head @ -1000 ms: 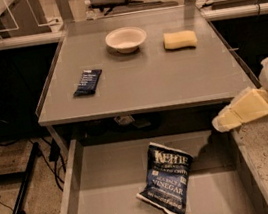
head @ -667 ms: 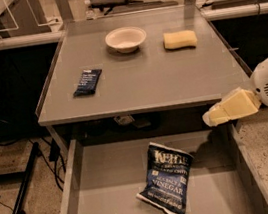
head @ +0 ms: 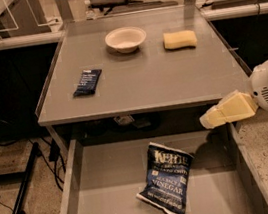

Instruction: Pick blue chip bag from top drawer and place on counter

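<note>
Approach: my gripper (head: pixel 210 118) hangs by right wall of top drawer (head: pixel 104 197), grip state I cannot tell; blue chip bag (head: pixel 167 180) lies flat mid-drawer, so I should swing left and descend centred.

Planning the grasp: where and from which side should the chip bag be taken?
Likely grip the chip bag across its narrow middle, from above: it lies flat, face up, in the drawer. The gripper hovers above the drawer's right wall.

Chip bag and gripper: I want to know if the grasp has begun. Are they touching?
Apart. The camera view shows the gripper over the right side of the drawer, with bare drawer floor visible between it and the chip bag.
</note>
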You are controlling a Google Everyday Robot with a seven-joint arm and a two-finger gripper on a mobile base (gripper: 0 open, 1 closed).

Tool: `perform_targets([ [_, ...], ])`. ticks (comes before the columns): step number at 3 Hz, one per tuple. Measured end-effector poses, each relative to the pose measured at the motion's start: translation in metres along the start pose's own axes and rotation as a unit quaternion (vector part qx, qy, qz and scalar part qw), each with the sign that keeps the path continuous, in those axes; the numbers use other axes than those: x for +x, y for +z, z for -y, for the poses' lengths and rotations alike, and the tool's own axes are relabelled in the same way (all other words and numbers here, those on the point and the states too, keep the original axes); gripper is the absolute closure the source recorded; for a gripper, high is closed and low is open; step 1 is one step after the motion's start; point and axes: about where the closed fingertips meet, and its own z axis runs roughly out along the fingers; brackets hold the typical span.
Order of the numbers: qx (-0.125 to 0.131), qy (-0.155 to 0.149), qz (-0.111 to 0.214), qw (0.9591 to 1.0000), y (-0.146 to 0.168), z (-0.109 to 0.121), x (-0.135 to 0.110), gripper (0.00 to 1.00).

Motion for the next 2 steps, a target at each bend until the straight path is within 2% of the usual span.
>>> perform_targets([
  [1, -0.032, 0.023, -0.028, 0.9988, 0.030, -0.029, 0.038, 0.00],
  [2, -0.051, 0.053, -0.074, 0.9945, 0.067, -0.069, 0.094, 0.00],
])
